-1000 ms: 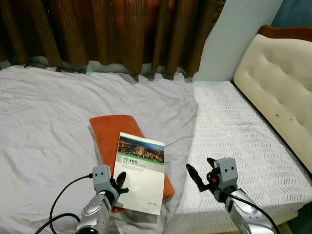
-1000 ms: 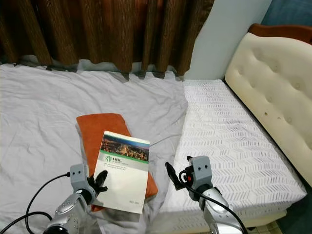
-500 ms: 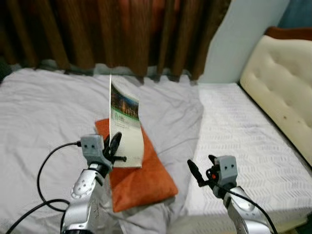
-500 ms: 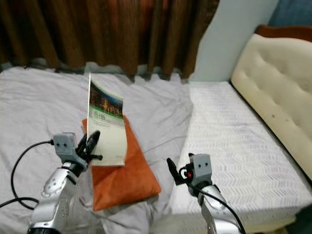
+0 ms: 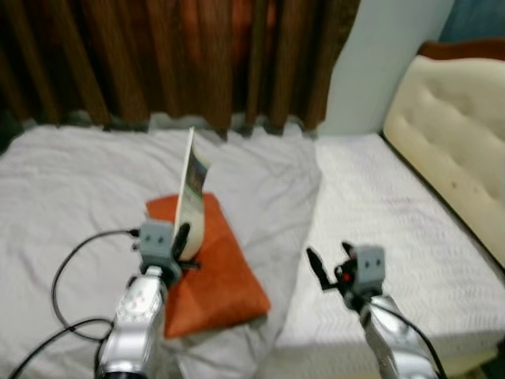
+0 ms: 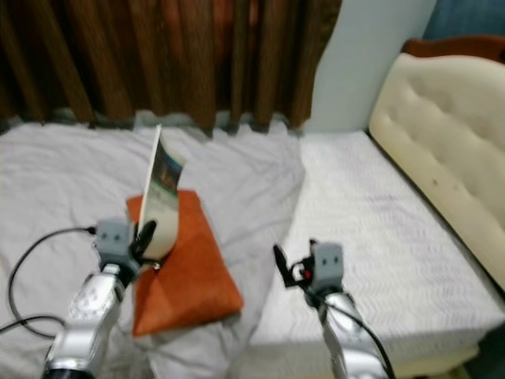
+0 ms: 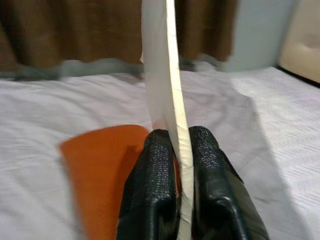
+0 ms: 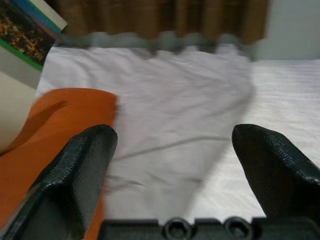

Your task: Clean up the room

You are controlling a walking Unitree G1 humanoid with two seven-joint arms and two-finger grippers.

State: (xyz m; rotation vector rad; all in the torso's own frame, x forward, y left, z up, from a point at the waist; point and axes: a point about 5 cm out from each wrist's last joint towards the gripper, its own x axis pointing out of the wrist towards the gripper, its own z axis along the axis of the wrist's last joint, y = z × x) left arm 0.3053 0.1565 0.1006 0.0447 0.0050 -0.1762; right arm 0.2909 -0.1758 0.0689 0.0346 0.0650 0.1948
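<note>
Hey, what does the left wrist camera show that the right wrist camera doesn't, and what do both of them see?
Left wrist view alone: the left gripper with its jaws shut on the edge of the booklet, which stands nearly upright and edge-on.

Right wrist view alone: the right gripper with its jaws wide open and nothing between them, plus the booklet's printed cover at one corner.

Both: the orange pillow, the grey bedsheet, the brown curtain behind the bed.
</note>
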